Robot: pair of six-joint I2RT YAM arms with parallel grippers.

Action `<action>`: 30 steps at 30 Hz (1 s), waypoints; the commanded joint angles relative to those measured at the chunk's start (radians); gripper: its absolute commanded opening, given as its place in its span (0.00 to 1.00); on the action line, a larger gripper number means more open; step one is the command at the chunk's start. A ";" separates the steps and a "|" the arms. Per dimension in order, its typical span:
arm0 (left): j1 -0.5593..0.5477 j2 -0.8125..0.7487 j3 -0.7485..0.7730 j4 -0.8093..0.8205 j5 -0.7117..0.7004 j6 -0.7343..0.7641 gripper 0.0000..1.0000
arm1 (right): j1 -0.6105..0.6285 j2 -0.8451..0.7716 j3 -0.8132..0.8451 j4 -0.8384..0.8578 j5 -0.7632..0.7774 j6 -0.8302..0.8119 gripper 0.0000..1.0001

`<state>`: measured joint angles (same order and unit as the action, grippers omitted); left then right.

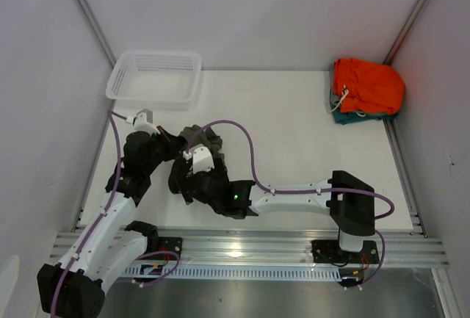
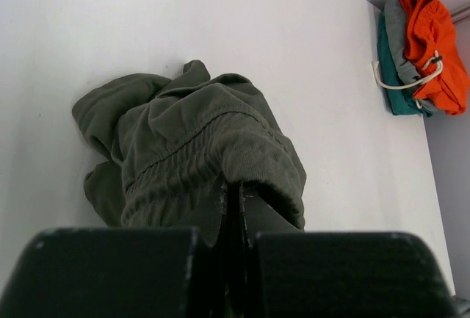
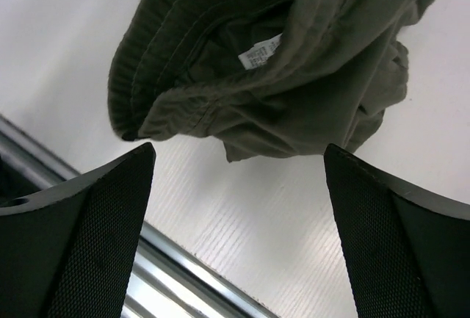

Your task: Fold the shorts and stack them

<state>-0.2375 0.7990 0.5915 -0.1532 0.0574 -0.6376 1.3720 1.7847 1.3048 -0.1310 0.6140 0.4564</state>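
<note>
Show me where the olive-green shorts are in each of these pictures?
Top external: shorts bunched up, lower left of centre.
Left wrist: shorts fill the centre.
Right wrist: shorts across the top.
Shared landmark: white table beneath them.

White table (image 1: 294, 149), crumpled olive shorts (image 2: 198, 142) (near edge), white basket (image 1: 156, 77), orange-on-teal clothes pile (image 1: 367, 87)

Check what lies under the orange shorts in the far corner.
A teal garment shows beneath the orange shorts, with grey cloth between them. Anything else is covered.
</note>
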 commanded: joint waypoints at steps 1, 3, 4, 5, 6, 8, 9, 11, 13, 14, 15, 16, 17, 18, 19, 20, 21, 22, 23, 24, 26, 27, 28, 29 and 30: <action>-0.006 -0.032 0.042 0.004 0.002 -0.036 0.02 | 0.012 0.018 0.059 -0.016 0.176 0.070 0.98; -0.006 -0.043 0.039 0.006 0.009 -0.045 0.02 | 0.016 0.010 0.044 0.017 0.202 0.083 0.98; -0.006 -0.044 0.034 0.006 0.007 -0.047 0.02 | 0.024 -0.007 0.034 0.031 0.207 0.087 0.98; -0.006 -0.046 0.028 0.007 0.005 -0.050 0.02 | 0.025 -0.014 0.018 0.051 0.219 0.079 0.98; -0.006 -0.052 0.027 0.006 0.007 -0.051 0.02 | 0.030 -0.021 0.014 0.076 0.225 0.079 0.98; -0.006 -0.057 0.016 0.014 0.010 -0.057 0.02 | 0.032 -0.024 0.016 0.090 0.234 0.070 0.99; -0.006 -0.058 0.016 0.018 0.012 -0.060 0.02 | 0.032 -0.022 0.024 0.099 0.242 0.065 0.99; -0.008 -0.066 0.004 0.027 0.015 -0.065 0.02 | 0.030 -0.012 0.030 0.116 0.251 0.056 1.00; -0.008 -0.072 -0.001 0.034 0.016 -0.068 0.01 | 0.030 -0.004 0.040 0.120 0.256 0.047 0.99; -0.008 -0.072 -0.004 0.034 0.016 -0.068 0.01 | 0.026 0.005 0.047 0.120 0.256 0.048 0.99; -0.008 -0.072 -0.005 0.030 0.016 -0.068 0.01 | 0.022 0.013 0.054 0.120 0.256 0.051 0.99; -0.008 -0.076 -0.005 0.027 0.016 -0.068 0.00 | 0.018 0.018 0.063 0.120 0.254 0.056 0.99; -0.009 -0.078 -0.005 0.027 0.019 -0.068 0.00 | 0.007 0.030 0.068 0.120 0.250 0.057 0.99; -0.010 -0.080 -0.005 0.026 0.018 -0.066 0.00 | 0.001 0.035 0.073 0.117 0.245 0.065 0.99; -0.010 -0.083 -0.009 0.023 0.018 -0.066 0.00 | -0.004 0.039 0.074 0.119 0.236 0.073 0.99; -0.010 -0.089 -0.010 0.021 0.015 -0.066 0.00 | -0.011 0.042 0.077 0.116 0.230 0.077 0.99; -0.011 -0.090 -0.010 0.021 0.016 -0.066 0.00 | -0.025 0.051 0.080 0.110 0.224 0.083 0.99; -0.011 -0.093 -0.012 0.021 0.016 -0.066 0.00 | -0.031 0.056 0.083 0.105 0.201 0.099 0.99; -0.011 -0.098 -0.013 0.018 0.015 -0.068 0.00 | -0.039 0.059 0.083 0.097 0.196 0.103 0.99; -0.011 -0.101 -0.015 0.020 0.016 -0.068 0.00 | -0.047 0.067 0.085 0.090 0.193 0.110 0.99; -0.011 -0.104 -0.007 0.017 0.006 -0.065 0.00 | -0.050 0.076 0.080 0.059 0.193 0.120 0.99; -0.011 -0.103 -0.004 0.015 -0.001 -0.062 0.00 | -0.047 0.073 0.074 0.048 0.200 0.128 1.00; -0.011 -0.100 0.008 0.015 -0.011 -0.051 0.00 | -0.044 0.067 0.062 0.039 0.211 0.131 0.99; -0.011 -0.084 0.014 0.012 -0.014 -0.044 0.00 | -0.042 0.055 0.027 0.031 0.214 0.131 0.96; -0.011 -0.077 0.021 0.012 -0.016 -0.036 0.00 | -0.042 0.042 0.007 0.025 0.230 0.133 0.93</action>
<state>-0.2401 0.7143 0.5819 -0.1688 0.0563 -0.6815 1.3197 1.8484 1.3464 -0.0834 0.7799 0.5499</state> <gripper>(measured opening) 0.025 0.962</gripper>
